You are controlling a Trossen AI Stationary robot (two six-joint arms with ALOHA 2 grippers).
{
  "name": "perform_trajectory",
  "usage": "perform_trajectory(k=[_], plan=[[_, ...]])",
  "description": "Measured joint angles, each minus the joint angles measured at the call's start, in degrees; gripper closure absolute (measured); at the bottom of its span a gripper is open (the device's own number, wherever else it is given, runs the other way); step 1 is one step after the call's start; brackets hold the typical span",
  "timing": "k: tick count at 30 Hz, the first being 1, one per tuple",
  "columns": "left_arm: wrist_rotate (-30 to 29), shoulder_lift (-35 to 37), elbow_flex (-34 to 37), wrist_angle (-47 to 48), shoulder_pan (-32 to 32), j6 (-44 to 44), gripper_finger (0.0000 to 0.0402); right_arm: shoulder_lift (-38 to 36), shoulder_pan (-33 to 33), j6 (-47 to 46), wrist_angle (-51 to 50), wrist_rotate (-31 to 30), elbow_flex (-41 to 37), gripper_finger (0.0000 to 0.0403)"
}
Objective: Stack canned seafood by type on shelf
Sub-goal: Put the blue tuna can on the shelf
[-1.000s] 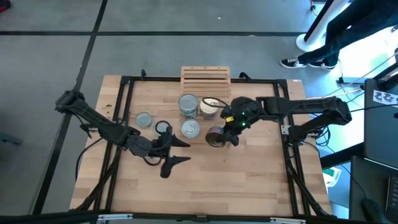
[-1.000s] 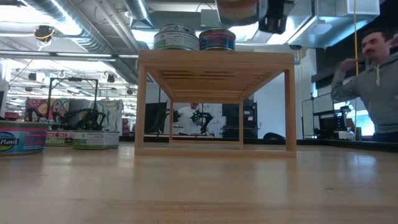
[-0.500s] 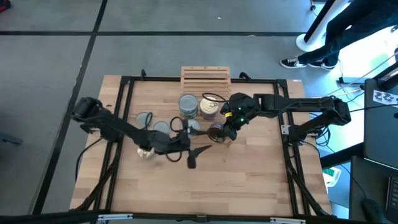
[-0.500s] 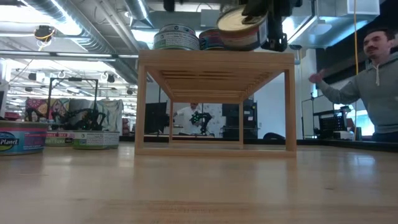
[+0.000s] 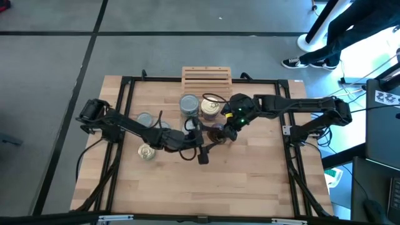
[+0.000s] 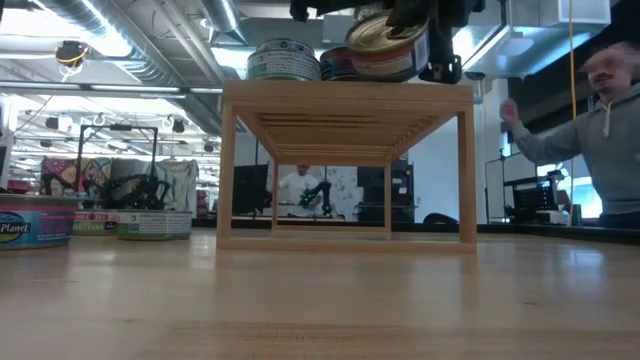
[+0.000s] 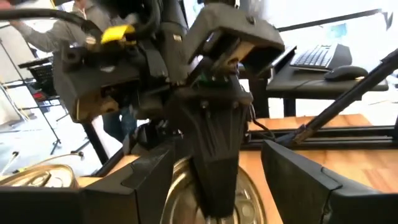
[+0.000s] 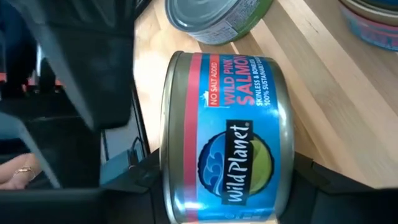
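Right wrist view shows the right gripper [image 8: 217, 186] clamped on a salmon can [image 8: 221, 134] with a blue and red label, one dark finger on each flat end, so the can hangs tilted on its side with its short axis running from finger to finger and its curved wall facing the camera. In the high view this can [image 5: 217, 132] sits near the middle of the tabletop [image 5: 262, 181], just in front of the two cans [image 5: 189, 105] standing at the shelf [image 5: 207, 76]. The low view shows its golden top [image 6: 385, 32] tipped up toward the camera, beside the can with the green label [image 6: 283, 60]. The left gripper [image 5: 201, 145] reaches around it with its fingers part open and the can between them. To finish the step well, the left gripper probably has to take the can in mid-air while the right lets go and regrasps it; the right wrist then has to roll the can until its flat ends lie level, centre it over a can of the same kind, lower it to contact, and only then let go.
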State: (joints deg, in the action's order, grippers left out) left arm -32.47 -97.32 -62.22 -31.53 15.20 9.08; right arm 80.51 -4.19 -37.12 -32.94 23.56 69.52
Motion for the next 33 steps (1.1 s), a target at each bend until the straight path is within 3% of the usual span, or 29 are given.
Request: perform_trajectory(k=[9, 20, 28, 33], plan=[[-0.17, 0.13, -0.09, 4.15, -0.35, -1.35, 0.0164, 1.62, 0.00, 0.08, 1.30, 0.33, 0.22, 0.0212], [0.04, -0.04, 0.01, 6.92, -0.96, -2.31, 0.0164, 1.88, 0.00, 0.12, 0.49, -0.87, 0.00, 0.0151], [0.06, -0.02, 0.01, 7.55, -1.11, -2.76, 0.0164, 1.44, -0.79, 1.68, -3.09, 0.48, 0.36, 0.0147], [0.02, -0.02, 0.01, 9.26, -1.35, -3.42, 0.0164, 1.44, -0.71, 4.29, -7.02, -2.74, 3.48, 0.0146]])
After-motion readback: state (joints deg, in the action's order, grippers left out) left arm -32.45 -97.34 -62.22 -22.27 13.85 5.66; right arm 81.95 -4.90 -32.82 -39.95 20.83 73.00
